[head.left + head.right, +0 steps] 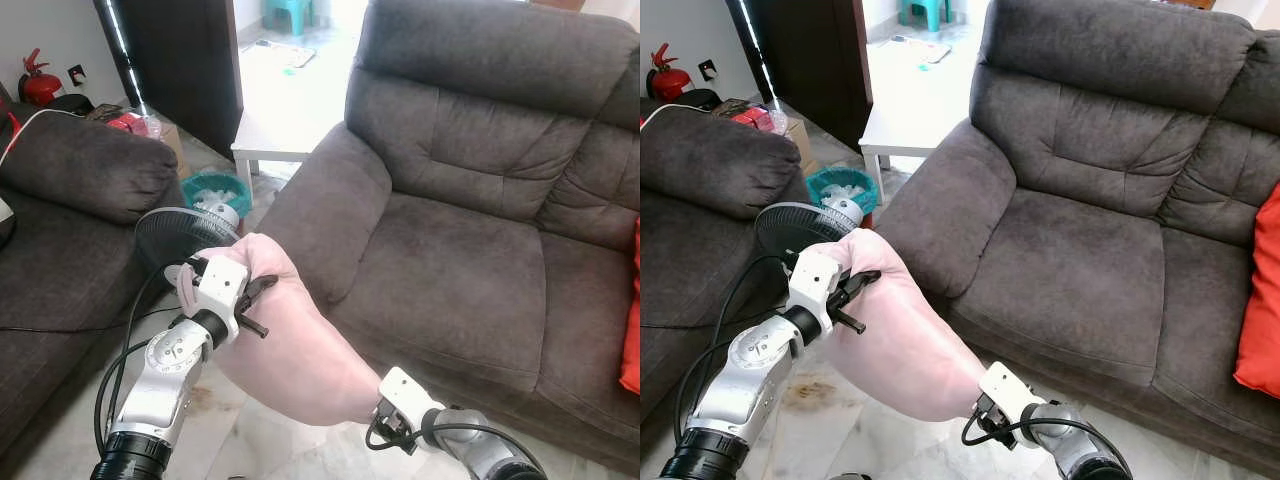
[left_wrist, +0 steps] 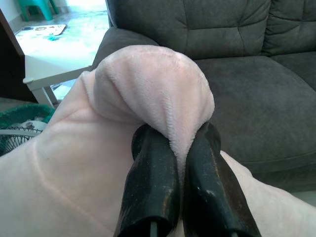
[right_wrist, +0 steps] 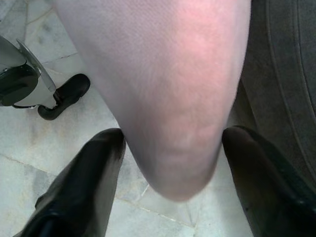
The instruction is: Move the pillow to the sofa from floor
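A pale pink pillow hangs in the air over the tiled floor, just in front of the dark grey sofa. My left gripper is shut on its upper corner; the left wrist view has both black fingers pinching a fold of the pillow. Down at the lower end sits my right gripper. In the right wrist view its fingers stand wide apart on either side of the pillow's rounded tip, without denting it.
A second grey sofa's armrest is on my left. Between the sofas stand a black fan, a green basket and a white side table. An orange cushion lies at the sofa's right end.
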